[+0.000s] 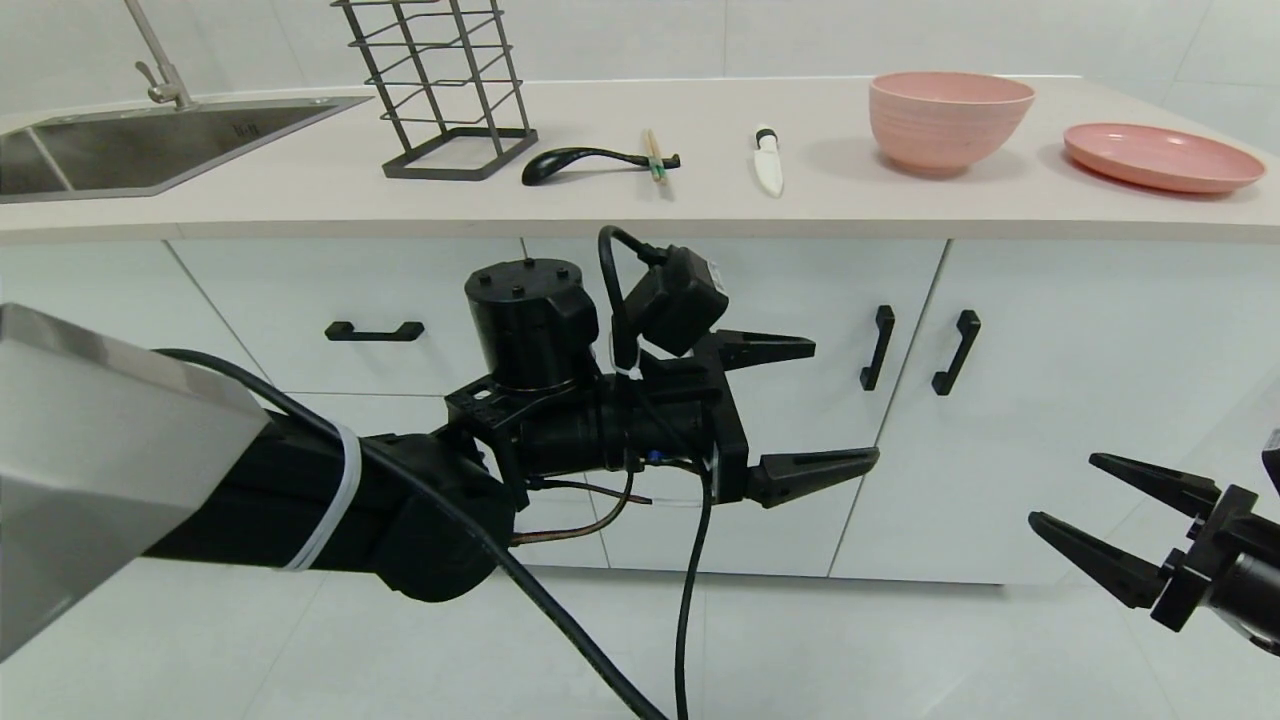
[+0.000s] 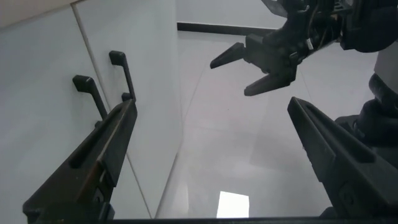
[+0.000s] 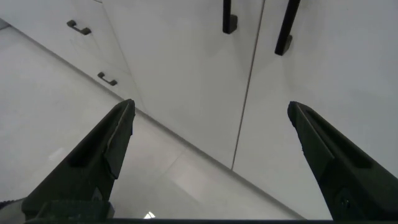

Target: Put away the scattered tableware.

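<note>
Noted black wire rack (image 1: 440,90), top cut off by frame edge; steel sink (image 1: 200,104) left of rack likewise cropped. Right of rack, in order: glossy black spoon (image 1: 580,160); thin chopsticks (image 1: 654,157) crossing its handle, count unclear; small white knife (image 1: 768,160); deep pink bowl (image 1: 948,120); shallow pink plate (image 1: 1163,157). Below rack, before white cabinet doors (image 1: 1080,400): left gripper (image 1: 845,400) spread wide, empty; right gripper (image 1: 1062,488) likewise spread, holding nothing, arm cropped.
</note>
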`<state>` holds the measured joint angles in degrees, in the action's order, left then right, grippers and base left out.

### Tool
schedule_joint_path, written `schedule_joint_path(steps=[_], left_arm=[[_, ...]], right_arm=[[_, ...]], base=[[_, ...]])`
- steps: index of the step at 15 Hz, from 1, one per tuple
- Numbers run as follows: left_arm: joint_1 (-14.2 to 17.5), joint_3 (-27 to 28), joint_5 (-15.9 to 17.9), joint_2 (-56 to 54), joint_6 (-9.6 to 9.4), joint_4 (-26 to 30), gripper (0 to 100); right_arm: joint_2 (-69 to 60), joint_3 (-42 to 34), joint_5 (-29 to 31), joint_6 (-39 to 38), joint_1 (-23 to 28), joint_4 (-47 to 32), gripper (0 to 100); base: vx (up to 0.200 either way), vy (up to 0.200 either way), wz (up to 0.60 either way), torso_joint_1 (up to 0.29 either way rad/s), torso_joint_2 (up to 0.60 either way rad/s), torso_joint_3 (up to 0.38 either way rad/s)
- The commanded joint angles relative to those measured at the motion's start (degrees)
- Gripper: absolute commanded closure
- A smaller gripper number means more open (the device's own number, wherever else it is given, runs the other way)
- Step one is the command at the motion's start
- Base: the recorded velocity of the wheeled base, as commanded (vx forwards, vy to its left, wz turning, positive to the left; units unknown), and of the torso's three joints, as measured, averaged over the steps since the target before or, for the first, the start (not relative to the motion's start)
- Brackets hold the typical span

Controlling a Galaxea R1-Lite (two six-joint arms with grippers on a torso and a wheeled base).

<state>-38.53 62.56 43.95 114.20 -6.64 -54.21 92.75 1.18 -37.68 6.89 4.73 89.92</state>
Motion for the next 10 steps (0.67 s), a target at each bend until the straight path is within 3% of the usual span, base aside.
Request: schedule_joint_path(steps=[1, 4, 10], left_arm=[[0.0, 0.0, 0.0, -0.6, -0.04, 0.0, 0], [0.0, 0.0, -0.5, -0.5, -0.04, 0.0, 0], [0.0, -0.1, -0.5, -0.9, -0.04, -0.4, 0]], right_arm=[[-2.2, -1.2, 0.0, -0.4, 0.2, 0.1, 0], [-2.4, -1.2, 0.0, -0.5, -0.3, 0.1, 0], [3.3, 1.5, 0.9, 4.5, 1.0, 0.1, 0]], base=[[0.000, 0.000, -0.60, -0.002, 0.00, 0.002], [0.000, 0.000, -0.60, -0.001, 0.00, 0.001], [0.000, 0.000, 0.00, 0.000, 0.00, 0.000]])
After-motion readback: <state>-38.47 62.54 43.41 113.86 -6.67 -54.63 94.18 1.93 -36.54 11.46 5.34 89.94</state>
